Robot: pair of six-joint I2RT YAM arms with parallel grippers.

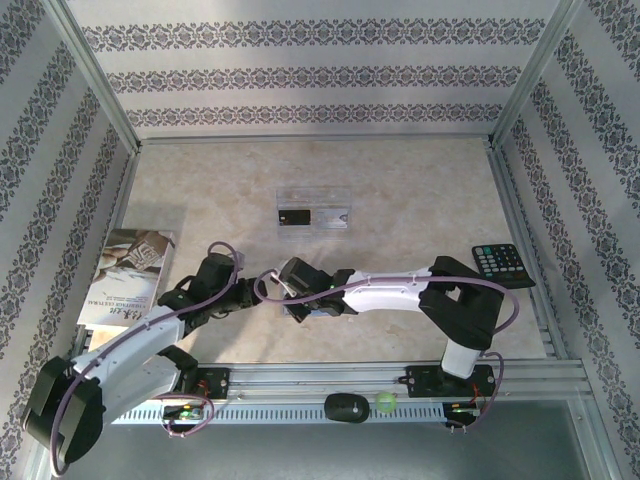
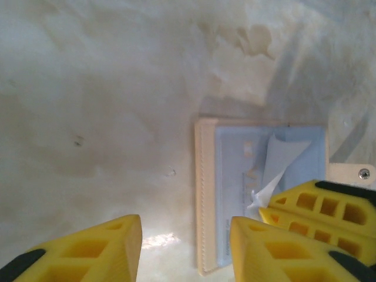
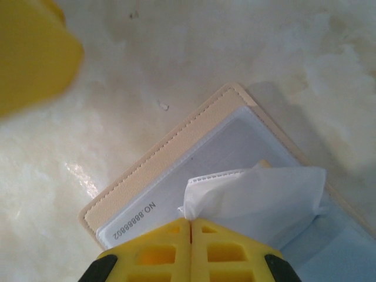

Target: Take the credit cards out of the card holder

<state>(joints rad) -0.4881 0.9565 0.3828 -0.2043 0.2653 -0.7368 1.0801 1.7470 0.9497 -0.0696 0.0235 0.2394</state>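
The tan card holder [image 3: 147, 155] lies open on the table, pale blue-grey inside. A whitish credit card [image 3: 154, 198] with a printed number sits in its clear sleeve. My right gripper [image 3: 191, 222] is shut on a loose corner of that clear sleeve [image 3: 258, 194] and holds it lifted off the holder. My left gripper [image 2: 185, 223] is open, low over the table, and its fingers straddle the card holder's [image 2: 205, 176] stitched tan edge without touching it. One left finger [image 3: 32, 56] shows blurred beyond the holder. A small black credit card [image 1: 295, 215] lies in the clear tray [image 1: 335, 215].
A printed booklet [image 1: 130, 272] lies at the left and a black keypad device [image 1: 503, 263] at the right near the metal frame. A black mouse-shaped object [image 1: 347, 407] and a green ball [image 1: 385, 402] rest on the front rail. Patterned walls enclose the table.
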